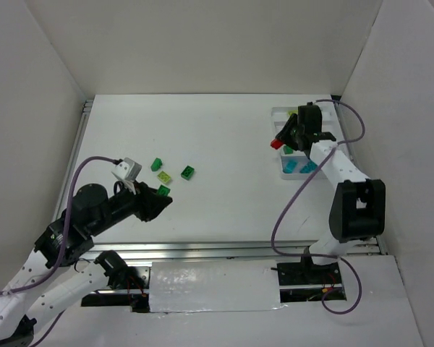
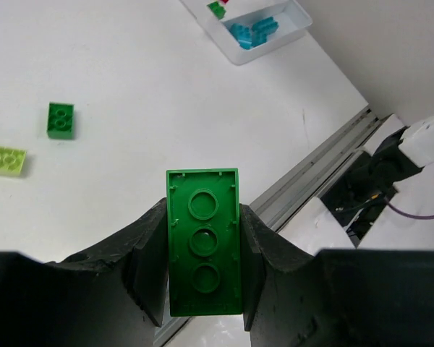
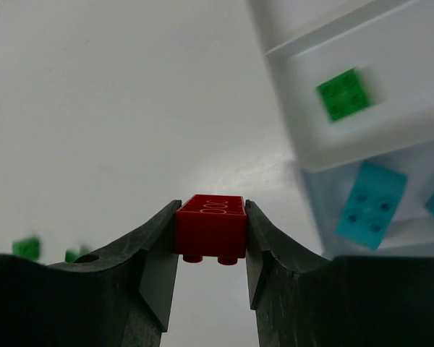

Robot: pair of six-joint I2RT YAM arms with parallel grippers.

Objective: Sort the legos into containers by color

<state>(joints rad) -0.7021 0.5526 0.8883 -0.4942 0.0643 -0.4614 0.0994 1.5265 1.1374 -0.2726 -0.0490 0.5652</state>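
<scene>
While underside-up, green lego (lengthwise outward)

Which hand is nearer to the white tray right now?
Right. The right hand, gripping a red brick, hovers at the tray's edge; the left hand, gripping a green brick, is far across the table.

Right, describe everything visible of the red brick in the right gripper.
The red brick is small, glossy plastic, rectangular. In the wrist view its hollow underside tubes show on the upper face and two studs stick out below. The right gripper is shut on it, black fingers pressing two opposite sides; nothing else touches it. It is held off the table, beside the white tray's edge.
</scene>
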